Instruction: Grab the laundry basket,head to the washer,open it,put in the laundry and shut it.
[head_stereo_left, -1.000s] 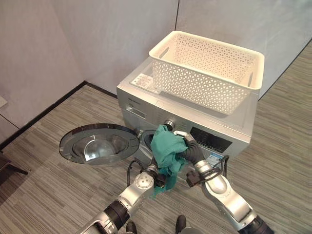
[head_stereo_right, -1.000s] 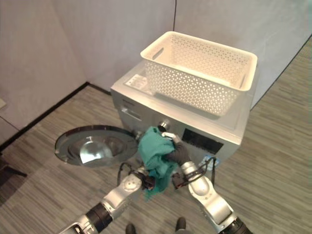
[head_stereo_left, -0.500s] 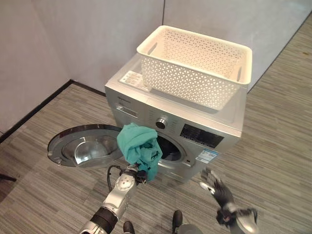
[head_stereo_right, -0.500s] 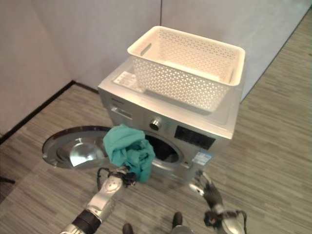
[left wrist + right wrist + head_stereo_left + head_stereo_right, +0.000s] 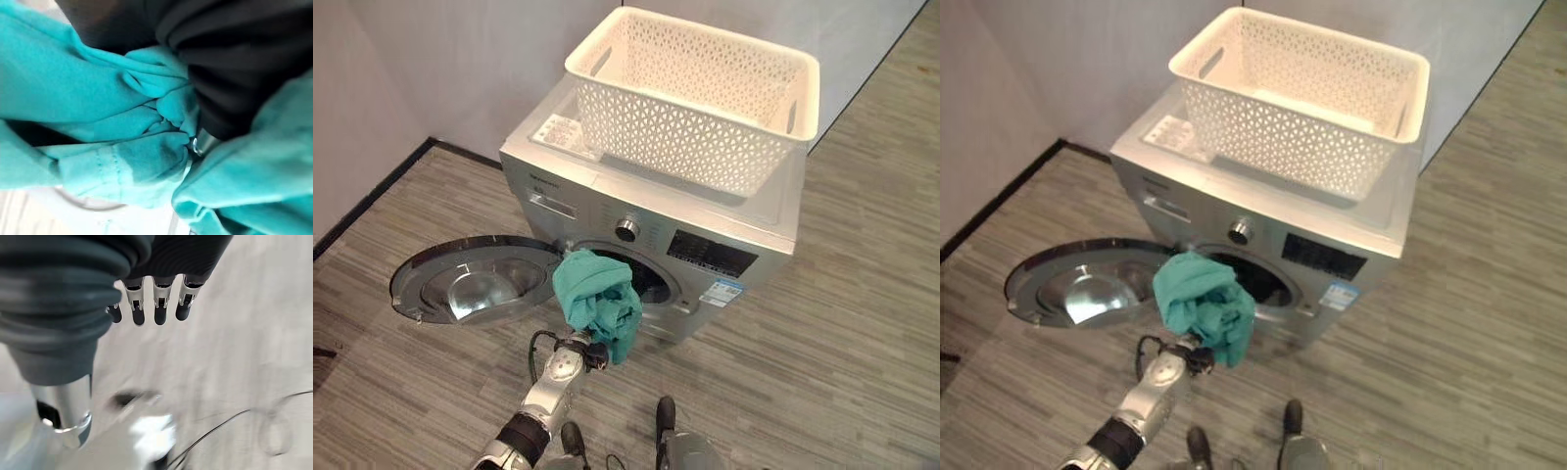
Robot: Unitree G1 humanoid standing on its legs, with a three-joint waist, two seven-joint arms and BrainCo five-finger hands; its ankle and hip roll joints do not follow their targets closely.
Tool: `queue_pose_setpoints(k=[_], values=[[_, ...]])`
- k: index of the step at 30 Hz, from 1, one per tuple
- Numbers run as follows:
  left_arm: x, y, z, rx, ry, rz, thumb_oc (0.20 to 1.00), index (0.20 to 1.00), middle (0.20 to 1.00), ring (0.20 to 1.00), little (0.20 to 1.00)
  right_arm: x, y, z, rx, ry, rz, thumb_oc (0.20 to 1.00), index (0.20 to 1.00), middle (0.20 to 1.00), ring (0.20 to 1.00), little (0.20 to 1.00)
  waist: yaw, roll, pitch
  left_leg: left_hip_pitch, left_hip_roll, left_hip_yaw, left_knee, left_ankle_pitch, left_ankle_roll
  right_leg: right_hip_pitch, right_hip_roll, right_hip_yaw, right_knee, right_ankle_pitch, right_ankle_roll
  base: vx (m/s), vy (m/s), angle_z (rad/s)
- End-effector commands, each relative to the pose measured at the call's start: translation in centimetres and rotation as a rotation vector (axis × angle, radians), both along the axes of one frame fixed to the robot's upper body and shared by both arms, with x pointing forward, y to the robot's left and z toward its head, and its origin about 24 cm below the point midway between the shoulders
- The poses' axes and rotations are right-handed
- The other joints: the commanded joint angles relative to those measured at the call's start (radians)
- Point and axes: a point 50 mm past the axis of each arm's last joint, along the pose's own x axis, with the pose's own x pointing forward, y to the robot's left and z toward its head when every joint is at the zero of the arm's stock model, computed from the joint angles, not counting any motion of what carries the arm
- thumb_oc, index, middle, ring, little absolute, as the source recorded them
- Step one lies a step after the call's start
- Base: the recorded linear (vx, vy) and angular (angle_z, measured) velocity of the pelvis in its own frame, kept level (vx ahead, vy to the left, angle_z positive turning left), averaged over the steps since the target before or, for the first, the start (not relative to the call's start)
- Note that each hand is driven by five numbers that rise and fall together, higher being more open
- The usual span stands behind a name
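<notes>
My left hand [image 5: 230, 98] is up in front of the washer [image 5: 744, 211], buried in the teal cloth [image 5: 599, 299]. Fabric is bunched all round the dark cover in the left wrist view, so I can't tell how the fingers sit under it. The cloth hangs as a crumpled bundle on top of the hand, right at the round opening [image 5: 641, 279], covering its left part; a flap droops down the front. Whether any of it is already past the rim, can't tell.

Washer door [image 5: 475, 284] is swung wide open to my left, standing upright, glass bowl facing me. Drum mouth is dark behind the cloth.

Laundry basket [image 5: 695, 93], white w/ lattice sides, sits on top of the washer, towards the right and back. No laundry visible in it from here.

My right hand [image 5: 154, 303] is low and away from the machine, fingers straight and relaxed, holding nothing, w/ grey striped floor [image 5: 244, 347] beyond the tips.

Control knob [image 5: 627, 230] and dark panel [image 5: 710, 255] on the washer front sit above the opening, uncovered.
</notes>
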Motion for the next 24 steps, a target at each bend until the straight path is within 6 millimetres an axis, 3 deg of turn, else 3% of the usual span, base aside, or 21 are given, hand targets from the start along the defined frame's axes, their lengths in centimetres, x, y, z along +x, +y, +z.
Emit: queue_pose_setpoints(k=[1,4,6,7,8,13,15,18,21,24], values=[[1.5,-4.0,4.6,-0.142,-0.190,-0.082,0.200,0.200,0.200,0.200,0.200,0.1,-1.4,0.3,-0.115,0.042,-0.090,1.000,1.000,1.000,1.000,1.000,0.015,0.009,0.003,-0.090,-0.026,0.005,-0.019,0.000,0.017,-0.033,0.004,0.018,0.171,-0.194,0.005,0.00,0.000,0.00],[1.7,-5.1,5.8,-0.169,-0.222,-0.122,0.200,0.200,0.200,0.200,0.200,2.4,-1.3,0.6,-0.135,0.022,-0.163,1.000,1.000,1.000,1.000,1.000,0.029,0.030,0.023,-0.126,-0.031,-0.004,-0.019,0.012,0.018,-0.084,0.006,0.019,0.196,-0.201,0.000,-0.03,0.000,0.01],[1.7,-5.1,5.8,-0.169,-0.223,-0.122,0.200,0.200,0.200,0.200,0.200,2.4,-1.3,0.6,-0.135,0.021,-0.164,1.000,1.000,1.000,1.000,1.000,0.029,0.030,0.023,-0.128,-0.031,-0.004,-0.019,0.012,0.018,-0.086,0.006,0.019,0.197,-0.201,0.000,-0.02,0.002,0.00],[2.0,-5.4,6.4,-0.193,-0.231,-0.126,0.200,0.200,0.200,0.200,0.200,5.3,-0.3,0.8,-0.112,-0.087,-0.124,1.000,1.000,1.000,1.000,1.000,0.029,0.038,0.044,-0.156,-0.030,-0.004,-0.019,0.023,0.016,-0.127,0.004,0.020,0.220,-0.206,-0.006,-0.07,-0.001,-0.01],[2.1,-5.5,6.4,-0.201,-0.227,-0.122,0.200,0.200,0.200,0.200,0.200,6.2,0.1,1.0,-0.113,-0.118,-0.088,1.000,1.000,1.000,1.000,1.000,0.029,0.040,0.053,-0.167,-0.029,-0.003,-0.019,0.027,0.015,-0.141,0.003,0.022,0.228,-0.208,-0.008,-0.07,-0.001,-0.03],[2.6,-5.4,6.2,-0.224,-0.203,-0.087,0.200,0.200,0.200,0.200,0.200,8.6,1.1,1.5,-0.107,-0.199,-0.025,1.000,1.000,1.000,1.000,1.000,0.025,0.038,0.071,-0.211,-0.023,0.007,-0.019,0.035,0.012,-0.208,0.003,0.013,0.271,-0.219,-0.017,-0.03,-0.014,0.00],[3.6,-5.7,7.4,-0.226,-0.235,-0.064,0.200,0.200,0.200,0.200,0.200,9.8,1.9,1.7,-0.135,-0.211,0.081,1.000,1.000,1.000,1.000,1.000,0.030,0.031,0.095,-0.251,-0.020,0.014,-0.016,0.050,0.009,-0.260,-0.002,-0.001,0.307,-0.220,-0.017,-0.09,-0.056,-0.04],[4.7,-5.9,9.0,-0.209,-0.290,-0.044,0.200,0.200,0.200,0.200,0.200,10.1,2.8,1.6,-0.170,-0.172,0.284,1.000,1.000,1.000,1.000,1.000,0.027,0.013,0.117,-0.320,-0.017,0.015,0.039,0.047,0.009,-0.312,-0.005,-0.007,0.335,-0.217,-0.022,-0.10,-0.080,0.05],[5.7,-5.6,10.4,-0.177,-0.344,-0.018,0.200,0.200,0.200,0.200,0.200,10.8,3.4,1.8,-0.195,-0.190,0.402,1.000,1.000,1.000,1.000,1.000,0.018,-0.012,0.129,-0.402,-0.001,0.014,0.121,0.021,0.007,-0.355,-0.003,-0.006,0.337,-0.205,-0.028,-0.09,-0.081,0.05],[6.2,-5.2,11.1,-0.171,-0.368,0.007,0.200,0.200,0.200,0.200,0.200,10.3,3.7,1.6,-0.200,-0.175,0.462,1.000,1.000,1.000,1.000,1.000,0.007,-0.030,0.126,-0.448,0.014,0.012,0.165,0.005,0.004,-0.385,0.003,-0.004,0.341,-0.201,-0.033,-0.06,-0.077,0.01]])
